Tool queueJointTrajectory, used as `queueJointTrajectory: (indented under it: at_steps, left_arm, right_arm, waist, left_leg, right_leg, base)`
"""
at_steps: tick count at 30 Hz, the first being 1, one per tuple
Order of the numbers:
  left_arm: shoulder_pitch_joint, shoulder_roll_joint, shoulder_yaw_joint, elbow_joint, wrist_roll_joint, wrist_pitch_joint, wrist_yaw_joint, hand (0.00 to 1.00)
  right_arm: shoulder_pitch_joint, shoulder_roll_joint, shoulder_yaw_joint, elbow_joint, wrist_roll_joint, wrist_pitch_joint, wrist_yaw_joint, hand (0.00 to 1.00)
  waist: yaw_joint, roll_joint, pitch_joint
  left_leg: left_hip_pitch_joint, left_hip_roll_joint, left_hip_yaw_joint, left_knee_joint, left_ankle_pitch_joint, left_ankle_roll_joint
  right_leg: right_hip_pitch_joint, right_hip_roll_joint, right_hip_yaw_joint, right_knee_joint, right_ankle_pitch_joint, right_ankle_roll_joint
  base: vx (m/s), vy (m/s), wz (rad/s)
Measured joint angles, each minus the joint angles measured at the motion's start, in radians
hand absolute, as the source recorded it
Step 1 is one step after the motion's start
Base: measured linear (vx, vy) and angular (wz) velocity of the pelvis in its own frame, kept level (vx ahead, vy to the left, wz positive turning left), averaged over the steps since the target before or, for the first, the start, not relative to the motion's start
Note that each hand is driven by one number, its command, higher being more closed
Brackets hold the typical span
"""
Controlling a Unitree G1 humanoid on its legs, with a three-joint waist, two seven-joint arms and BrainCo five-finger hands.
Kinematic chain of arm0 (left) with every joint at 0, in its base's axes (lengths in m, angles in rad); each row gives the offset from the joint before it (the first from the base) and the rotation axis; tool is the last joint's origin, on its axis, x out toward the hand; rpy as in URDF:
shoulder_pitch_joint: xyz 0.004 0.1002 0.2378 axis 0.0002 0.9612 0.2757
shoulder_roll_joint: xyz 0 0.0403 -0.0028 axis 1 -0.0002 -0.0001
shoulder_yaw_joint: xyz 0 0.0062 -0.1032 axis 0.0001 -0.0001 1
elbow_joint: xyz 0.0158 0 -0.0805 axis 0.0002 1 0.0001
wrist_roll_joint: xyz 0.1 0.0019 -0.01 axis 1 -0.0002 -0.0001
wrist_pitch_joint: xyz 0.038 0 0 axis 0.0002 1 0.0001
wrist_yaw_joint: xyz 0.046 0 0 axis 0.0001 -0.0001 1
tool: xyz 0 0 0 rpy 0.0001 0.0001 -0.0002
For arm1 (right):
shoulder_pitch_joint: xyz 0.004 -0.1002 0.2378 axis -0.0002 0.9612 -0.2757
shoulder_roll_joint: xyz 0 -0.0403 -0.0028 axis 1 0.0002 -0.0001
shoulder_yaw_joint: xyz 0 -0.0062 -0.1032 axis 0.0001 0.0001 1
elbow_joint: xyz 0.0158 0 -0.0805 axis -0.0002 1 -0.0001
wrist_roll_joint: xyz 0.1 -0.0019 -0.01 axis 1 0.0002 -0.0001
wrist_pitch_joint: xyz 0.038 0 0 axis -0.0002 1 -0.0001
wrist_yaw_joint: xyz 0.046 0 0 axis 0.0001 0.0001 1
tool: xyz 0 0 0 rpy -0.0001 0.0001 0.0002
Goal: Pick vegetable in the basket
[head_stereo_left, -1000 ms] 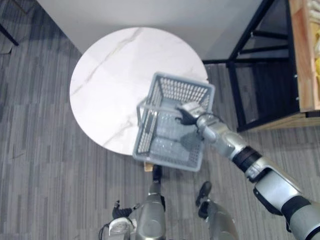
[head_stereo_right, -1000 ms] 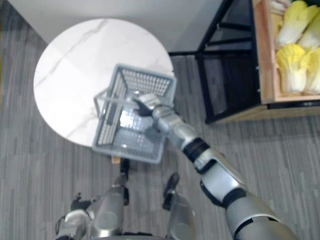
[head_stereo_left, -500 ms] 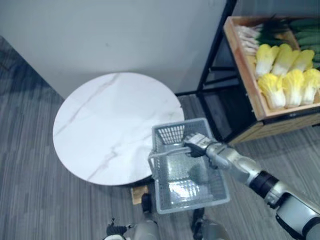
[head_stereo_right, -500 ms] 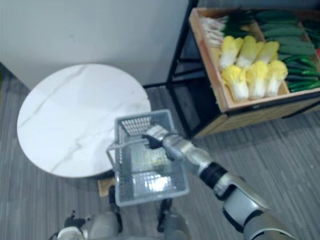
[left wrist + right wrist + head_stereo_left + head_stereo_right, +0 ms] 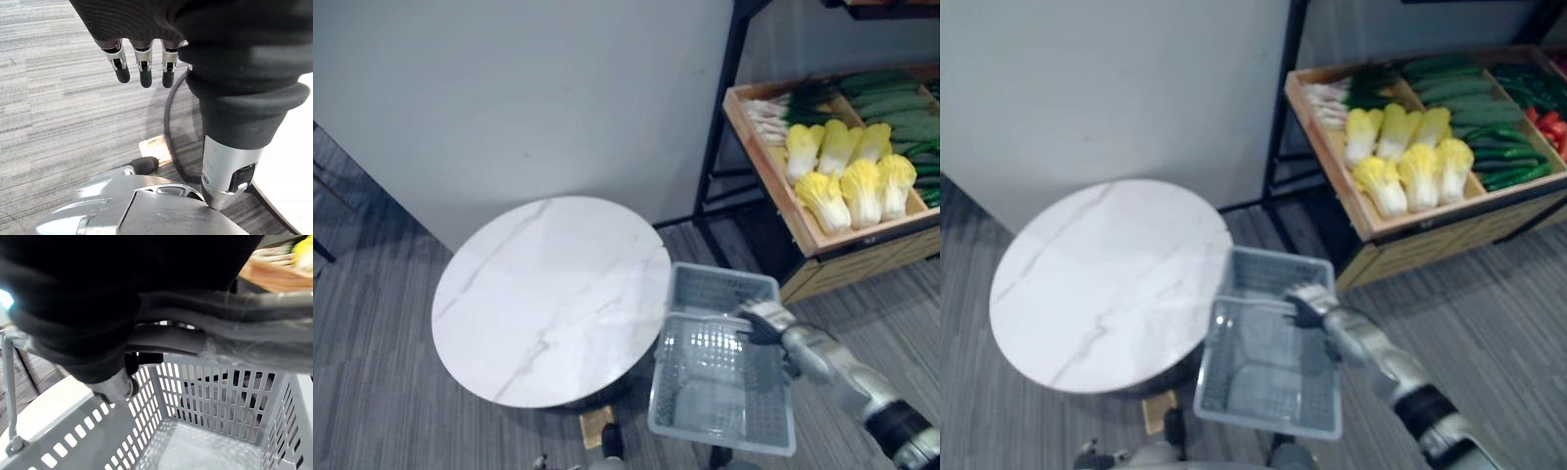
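Left robot hand (image 5: 142, 55) hangs slack, fingers loose, holding nothing. The round surface (image 5: 553, 294) sits just left of the empty basket (image 5: 717, 290), which dangles from the right robot hand (image 5: 764, 321), curled tight on its handle. Cabbages (image 5: 847, 176) wait in the crate (image 5: 871, 233) beyond and to its right. Swing wide and the basket could clip the black rack post (image 5: 713, 147).

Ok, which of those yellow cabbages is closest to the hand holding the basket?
The leftmost cabbage of the row nearer the robot; the others in the crate lie further right or behind. The right hand holds the basket.
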Motion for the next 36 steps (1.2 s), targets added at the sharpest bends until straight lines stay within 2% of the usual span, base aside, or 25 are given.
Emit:
queueJointTrajectory:
  at_steps: [5, 6, 7, 8, 9, 10, 11, 12, 13, 14, 15, 17, 20, 22, 23, 24, 25, 26, 27, 28, 29, 30, 31, 33, 36]
  left_arm:
    - [0.011, 0.025, -0.062, 0.0, 0.006, -0.002, -0.006, 0.0]
    - [0.01, 0.031, -0.076, -0.001, 0.006, -0.002, -0.007, 0.0]
    - [0.008, 0.046, -0.087, -0.009, 0.006, -0.003, -0.01, 0.0]
    - [0.012, 0.046, -0.086, -0.021, 0.005, -0.005, -0.01, 0.0]
    - [0.012, 0.033, -0.084, -0.019, 0.005, -0.006, -0.012, 0.0]
    - [0.012, 0.037, -0.079, -0.019, 0.004, -0.006, -0.013, 0.0]
    - [0.013, 0.047, -0.07, -0.031, 0.0, -0.01, -0.011, 0.0]
    - [0.006, 0.067, -0.051, -0.036, -0.006, -0.015, -0.015, 0.0]
    - [0.012, 0.061, -0.042, -0.023, -0.005, -0.015, -0.024, 0.0]
    - [0.013, 0.051, -0.033, -0.014, -0.004, -0.02, -0.028, 0.0]
    - [0.013, 0.047, -0.045, -0.014, -0.003, -0.023, -0.029, 0.0]
    - [0.01, 0.056, -0.062, -0.007, -0.003, -0.023, -0.038, 0.0]
    - [-0.012, 0.065, -0.076, 0.003, 0.0, -0.02, -0.039, 0.0]
    - [-0.019, 0.063, -0.074, 0.002, 0.0, -0.02, -0.037, 0.0]
    - [-0.024, 0.054, -0.07, 0.001, 0.007, -0.02, -0.032, 0.0]
    - [-0.03, 0.038, -0.061, -0.003, 0.008, -0.018, -0.029, 0.0]
    - [-0.03, 0.035, -0.056, -0.007, 0.012, -0.017, -0.028, 0.0]
    - [-0.024, 0.025, -0.049, -0.008, 0.017, -0.017, -0.025, 0.0]
    - [-0.018, 0.02, -0.044, -0.008, 0.019, -0.016, -0.024, 0.0]
    - [-0.01, 0.019, -0.035, -0.007, 0.019, -0.017, -0.023, 0.0]
    - [-0.01, 0.018, -0.033, -0.008, 0.018, -0.022, -0.02, 0.0]
    - [-0.014, 0.015, -0.034, -0.012, 0.019, -0.027, -0.02, 0.0]
    - [-0.014, 0.008, -0.032, -0.017, 0.016, -0.031, -0.018, 0.0]
    - [-0.005, -0.005, -0.024, -0.018, 0.0, -0.038, -0.009, 0.0]
    - [0.004, -0.031, -0.002, -0.019, -0.011, -0.04, 0.0, 0.0]
  right_arm:
    - [0.159, -0.012, -0.27, -0.069, -0.021, 0.03, -0.083, 1.0]
    - [0.169, -0.012, -0.289, -0.079, -0.021, 0.041, -0.096, 1.0]
    - [0.188, -0.01, -0.316, -0.095, -0.021, 0.055, -0.113, 1.0]
    - [0.191, -0.001, -0.328, -0.095, -0.021, 0.07, -0.115, 1.0]
    - [0.187, 0.004, -0.334, -0.094, -0.021, 0.076, -0.115, 1.0]
    - [0.184, 0.032, -0.338, -0.09, -0.021, 0.078, -0.117, 1.0]
    - [0.187, 0.048, -0.338, -0.089, -0.021, 0.076, -0.117, 1.0]
    - [0.172, 0.057, -0.341, -0.079, -0.021, 0.076, -0.117, 1.0]
    - [0.164, 0.066, -0.357, -0.073, -0.021, 0.081, -0.122, 1.0]
    - [0.157, 0.074, -0.366, -0.076, -0.021, 0.087, -0.135, 1.0]
    - [0.159, 0.078, -0.377, -0.076, -0.021, 0.086, -0.149, 1.0]
    - [0.159, 0.093, -0.391, -0.076, -0.021, 0.087, -0.156, 1.0]
    - [0.158, 0.104, -0.391, -0.077, -0.021, 0.087, -0.157, 1.0]
    - [0.157, 0.117, -0.389, -0.073, -0.021, 0.088, -0.156, 1.0]
    - [0.158, 0.129, -0.387, -0.064, -0.021, 0.088, -0.156, 1.0]
    - [0.168, 0.128, -0.387, -0.056, -0.021, 0.089, -0.156, 1.0]
    - [0.178, 0.128, -0.386, -0.055, -0.021, 0.09, -0.155, 1.0]
    - [0.197, 0.128, -0.378, -0.053, -0.02, 0.093, -0.154, 1.0]
    - [0.201, 0.129, -0.368, -0.053, -0.02, 0.094, -0.153, 1.0]
    - [0.203, 0.129, -0.344, -0.054, -0.02, 0.094, -0.154, 1.0]
    - [0.202, 0.127, -0.331, -0.057, -0.019, 0.093, -0.155, 1.0]
    - [0.199, 0.126, -0.328, -0.057, -0.019, 0.093, -0.155, 1.0]
    - [0.191, 0.125, -0.311, -0.056, -0.019, 0.093, -0.155, 1.0]
    - [0.19, 0.127, -0.273, -0.056, -0.019, 0.091, -0.155, 1.0]
    - [0.178, 0.123, -0.258, -0.056, -0.019, 0.088, -0.155, 1.0]
  waist:
    - [-0.056, -0.01, 0.007]
    - [-0.059, -0.022, 0.009]
    - [-0.064, -0.043, 0.009]
    - [-0.066, -0.042, 0.007]
    - [-0.067, -0.009, 0.002]
    - [-0.068, -0.005, 0.002]
    - [-0.075, -0.027, 0.003]
    - [-0.071, -0.049, 0.003]
    - [-0.062, -0.031, -0.002]
    - [-0.048, -0.015, 0.002]
    - [-0.063, -0.021, -0.003]
    - [-0.074, -0.037, -0.016]
    - [-0.076, -0.055, -0.027]
    - [-0.073, -0.053, -0.027]
    - [-0.078, -0.034, -0.027]
    - [-0.079, 0.004, -0.026]
    - [-0.078, 0.017, -0.024]
    - [-0.074, 0.039, -0.021]
    - [-0.073, 0.044, -0.019]
    - [-0.07, 0.037, -0.014]
    - [-0.057, 0.032, -0.01]
    - [-0.049, 0.03, -0.009]
    - [-0.047, 0.029, -0.009]
    - [-0.032, 0.037, -0.007]
    - [-0.018, 0.067, 0.002]
  left_leg:
    - [-0.013, -0.057, 0.046, 0.0, -0.018, 0.025]
    - [-0.016, -0.069, 0.067, 0.0, -0.024, 0.034]
    - [-0.033, -0.087, 0.114, 0.038, -0.036, 0.066]
    - [-0.039, -0.074, 0.16, 0.065, -0.058, 0.081]
    - [-0.04, -0.04, 0.193, 0.067, -0.066, 0.101]
    - [-0.055, 0.003, 0.238, 0.104, -0.077, 0.121]
    - [-0.057, 0.014, 0.268, 0.156, -0.114, 0.107]
    - [-0.053, 0.034, 0.31, 0.217, -0.167, 0.099]
    - [-0.032, 0.071, 0.353, 0.193, -0.174, 0.104]
    - [-0.001, 0.088, 0.434, 0.16, -0.16, 0.116]
    - [0.026, 0.09, 0.484, 0.157, -0.169, 0.104]
    - [0.031, 0.085, 0.556, 0.16, -0.169, 0.079]
    - [0.015, 0.093, 0.666, 0.184, -0.164, 0.066]
    - [0.005, 0.112, 0.705, 0.225, -0.161, 0.072]
    - [-0.015, 0.162, 0.717, 0.306, -0.171, 0.085]
    - [-0.045, 0.233, 0.678, 0.391, -0.176, 0.095]
    - [-0.055, 0.265, 0.652, 0.432, -0.176, 0.095]
    - [-0.06, 0.32, 0.595, 0.52, -0.161, 0.113]
    - [-0.061, 0.339, 0.557, 0.556, -0.143, 0.124]
    - [-0.072, 0.346, 0.436, 0.621, -0.083, 0.136]
    - [-0.12, 0.297, 0.254, 0.673, -0.107, 0.075]
    - [-0.14, 0.25, 0.166, 0.681, -0.132, 0.042]
    - [-0.166, 0.164, 0.034, 0.66, -0.174, 0.003]
    - [-0.157, 0.082, -0.069, 0.503, -0.188, -0.015]
    - [-0.139, 0.044, -0.15, 0.217, -0.13, -0.028]
  right_leg:
    - [-0.066, -0.055, 0.06, 0.045, 0.01, 0.043]
    - [-0.081, -0.064, 0.076, 0.041, 0.014, 0.05]
    - [-0.099, -0.085, 0.102, 0.012, 0.011, 0.066]
    - [-0.075, -0.102, 0.024, -0.068, -0.028, 0.032]
    - [-0.074, -0.101, -0.041, -0.042, -0.034, -0.009]
    - [-0.127, -0.106, -0.127, 0.137, -0.013, -0.087]
    - [-0.142, -0.124, -0.185, 0.263, 0.06, -0.135]
    - [-0.151, -0.111, -0.225, 0.251, 0.108, -0.163]
    - [-0.114, -0.048, -0.2, 0.123, 0.197, -0.174]
    - [-0.107, -0.053, -0.216, 0.176, 0.146, -0.195]
    - [-0.102, -0.089, -0.248, 0.319, 0.044, -0.174]
    - [-0.052, -0.124, -0.255, 0.335, 0.003, -0.099]
    - [0.018, -0.13, -0.273, 0.132, 0.018, -0.027]
    - [0.03, -0.107, -0.284, 0.042, 0.017, -0.026]
    - [0.054, -0.07, -0.287, -0.044, 0.013, -0.02]
    - [0.054, -0.028, -0.286, -0.056, 0.018, -0.017]
    - [0.058, -0.011, -0.286, -0.055, 0.017, -0.019]
    - [0.08, 0.019, -0.275, -0.048, 0.001, -0.044]
    - [0.092, 0.026, -0.267, -0.042, -0.007, -0.055]
    - [0.118, 0.028, -0.237, -0.038, -0.019, -0.072]
    - [0.127, 0.01, -0.211, -0.038, -0.033, -0.08]
    - [0.122, -0.001, -0.193, -0.038, -0.043, -0.087]
    - [0.114, -0.011, -0.163, -0.039, -0.047, -0.081]
    - [0.1, -0.004, -0.131, -0.041, -0.046, -0.079]
    - [0.08, 0.036, -0.103, -0.042, -0.041, -0.069]
  base:
    - [-0.03, 0.114, -0.19]
    - [-0.07, 0.202, -0.7]
    - [-0.03, 0.156, -0.97]
    - [-0.02, 0.124, -1.11]
    - [0.0, 0.096, -1.35]
    - [0.02, 0.108, -1.23]
    - [0.02, 0.125, -1.66]
    - [-0.05, 0.08, -1.75]
    - [-0.11, 0.046, -2.05]
    - [-0.12, 0.069, -1.92]
    - [-0.04, 0.074, -1.54]
    - [0.03, 0.016, -1.29]
    - [0.0, -0.121, -1.07]
    - [-0.02, -0.276, -0.79]
    - [-0.01, -0.349, -0.56]
    - [-0.01, -0.327, -0.54]
    - [-0.05, -0.31, -0.35]
    - [-0.06, -0.218, -0.29]
    - [-0.06, -0.208, -0.47]
    - [-0.07, -0.129, -0.58]
    - [-0.07, -0.086, -0.61]
    - [-0.08, -0.049, -0.64]
    - [-0.03, 0.014, -0.58]
    - [0.04, 0.062, -0.56]
    - [0.11, 0.142, -0.36]
